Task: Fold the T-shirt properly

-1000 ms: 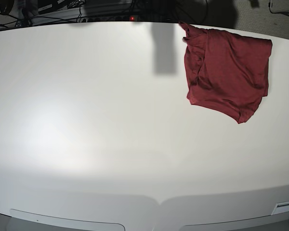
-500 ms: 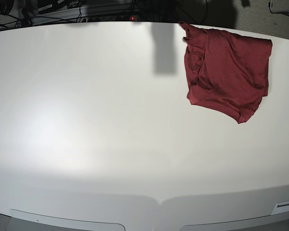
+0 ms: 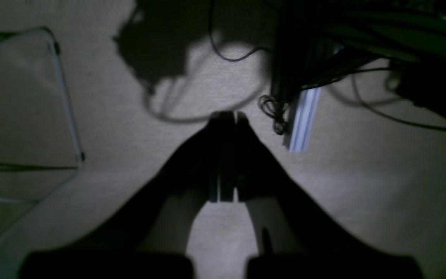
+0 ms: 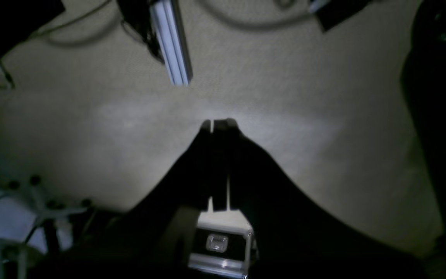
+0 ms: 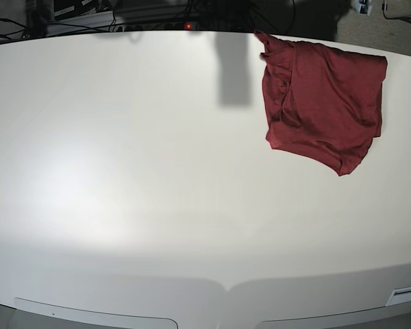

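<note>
The dark red T-shirt [image 5: 324, 99] lies folded into a rough rectangle at the far right of the white table [image 5: 157, 178], with a rumpled left edge and a corner hanging toward the front. Neither arm shows in the base view. In the left wrist view my left gripper [image 3: 227, 115] is shut, its dark fingers pressed together over a beige carpeted floor, holding nothing. Over the same kind of floor, the right wrist view has my right gripper [image 4: 219, 123] shut and empty too. Both grippers are away from the shirt.
Cables [image 3: 277, 108] and a pale metal rail [image 3: 302, 118] lie on the floor under the left gripper. Another rail [image 4: 172, 46] and a stand's feet [image 4: 33, 193] show under the right gripper. Cables and a power strip [image 5: 151, 26] run behind the table's far edge.
The T-shirt has not moved. Only beyond the table's far edge has a dark shape at the top left gone from view and a pale part come into view at the top right.
</note>
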You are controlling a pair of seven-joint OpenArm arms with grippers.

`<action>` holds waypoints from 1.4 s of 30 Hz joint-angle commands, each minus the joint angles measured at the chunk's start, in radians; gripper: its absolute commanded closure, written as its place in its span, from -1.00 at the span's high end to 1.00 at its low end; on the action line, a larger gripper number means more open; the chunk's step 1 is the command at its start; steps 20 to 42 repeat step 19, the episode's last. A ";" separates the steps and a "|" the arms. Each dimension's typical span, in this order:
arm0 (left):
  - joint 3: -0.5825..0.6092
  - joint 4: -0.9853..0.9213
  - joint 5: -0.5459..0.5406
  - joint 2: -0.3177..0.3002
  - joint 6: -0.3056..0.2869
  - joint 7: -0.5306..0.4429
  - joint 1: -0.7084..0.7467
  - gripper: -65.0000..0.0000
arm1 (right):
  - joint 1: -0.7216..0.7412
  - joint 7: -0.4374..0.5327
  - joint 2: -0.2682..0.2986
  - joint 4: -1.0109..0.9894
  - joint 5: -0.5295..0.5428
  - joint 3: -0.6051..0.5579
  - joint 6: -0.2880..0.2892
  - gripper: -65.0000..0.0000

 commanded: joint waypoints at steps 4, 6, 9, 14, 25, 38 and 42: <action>0.045 -0.043 -0.032 0.047 0.045 -0.020 -0.036 -1.00 | 0.043 0.061 -0.023 -0.020 -0.007 0.002 -0.033 -1.00; 0.050 -0.053 -0.024 0.082 0.068 -0.024 -0.044 -1.00 | 0.060 0.061 -0.040 -0.024 -0.035 0.002 -0.036 -1.00; 0.050 -0.052 -0.017 0.121 0.082 -0.024 -0.047 -1.00 | 0.069 0.065 -0.056 -0.025 -0.054 0.002 -0.038 -1.00; 0.050 -0.052 -0.017 0.132 0.082 -0.023 -0.044 -1.00 | 0.069 0.069 -0.052 -0.025 -0.055 0.002 -0.039 -1.00; 0.050 -0.052 -0.021 0.131 0.082 -0.016 -0.040 -1.00 | 0.069 0.069 -0.047 -0.025 -0.055 0.002 -0.038 -1.00; 0.050 -0.052 -0.021 0.131 0.082 -0.016 -0.040 -1.00 | 0.069 0.069 -0.047 -0.025 -0.055 0.002 -0.038 -1.00; 0.050 -0.052 -0.021 0.131 0.082 -0.016 -0.040 -1.00 | 0.069 0.069 -0.047 -0.025 -0.055 0.002 -0.038 -1.00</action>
